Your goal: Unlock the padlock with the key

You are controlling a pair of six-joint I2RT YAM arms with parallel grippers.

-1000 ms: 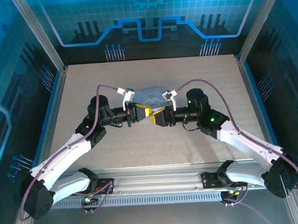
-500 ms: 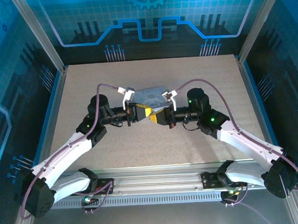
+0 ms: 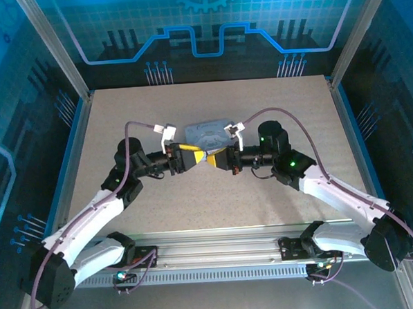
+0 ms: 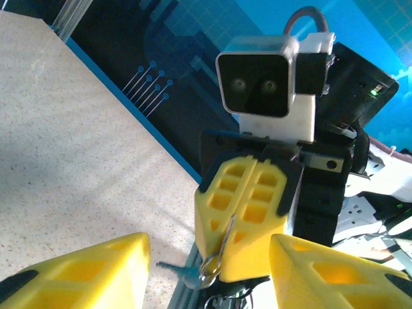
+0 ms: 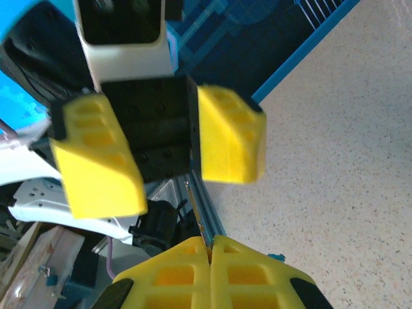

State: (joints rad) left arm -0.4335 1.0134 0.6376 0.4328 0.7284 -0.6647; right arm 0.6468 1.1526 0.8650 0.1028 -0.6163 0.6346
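My right gripper (image 3: 214, 159) is shut on the key (image 5: 197, 211), a thin metal sliver sticking out past its yellow fingertips toward the left gripper. In the left wrist view the key (image 4: 228, 233) sits in the seam of the right gripper (image 4: 229, 256), and a wire ring (image 4: 214, 265) with a small bluish metal piece (image 4: 179, 273) hangs below it. My left gripper (image 3: 197, 157) faces it a short way off, open, with nothing between its fingers (image 5: 96, 161). The padlock is out of view.
The pale cartoon-printed tin (image 3: 209, 132) lies on the speckled table (image 3: 273, 102) just behind the two grippers. Blue rails (image 3: 347, 119) and the enclosure posts edge the table. The aluminium base rail (image 3: 218, 247) runs along the near side.
The left arm has drawn back slightly to the left and its gripper has opened, so its yellow fingers now show spread. The right gripper has held its place with the key.
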